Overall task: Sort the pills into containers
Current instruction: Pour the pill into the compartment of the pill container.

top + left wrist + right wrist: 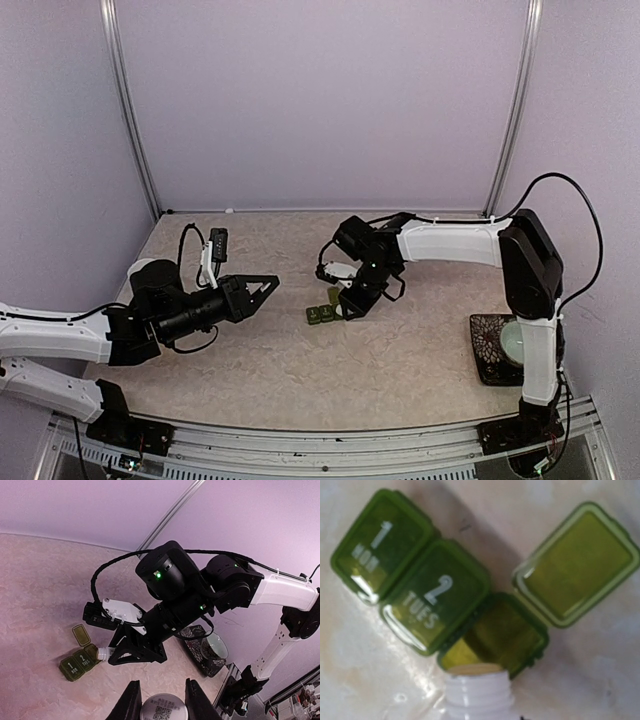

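Three compartments on the green pill box (pixel 430 605), right wrist view: those marked 1 and 2 are shut, the third compartment (pixel 495 635) stands open, its lid (pixel 577 565) folded back. A white bottle (pixel 477 695) has its threaded neck just over the open one. Pill at the mouth? We cannot tell.

Left wrist view: the right tool (pixel 111 655) is clamped on the bottle, mouth tipped at the box. Our left tool (pixel 162 700) is closed tight on a round white cap (pixel 161 711). Risk, as we judge: too steep a tip pours several pills at once, over the low wall; a nudge from the neck could slide the box.

Top view: box in the middle of the tabletop (pixel 400 385), left tool well apart. Surface mottled beige, faintly wrinkled; lilac walls (pixel 320 100), two metal poles (pixel 130 110) behind.
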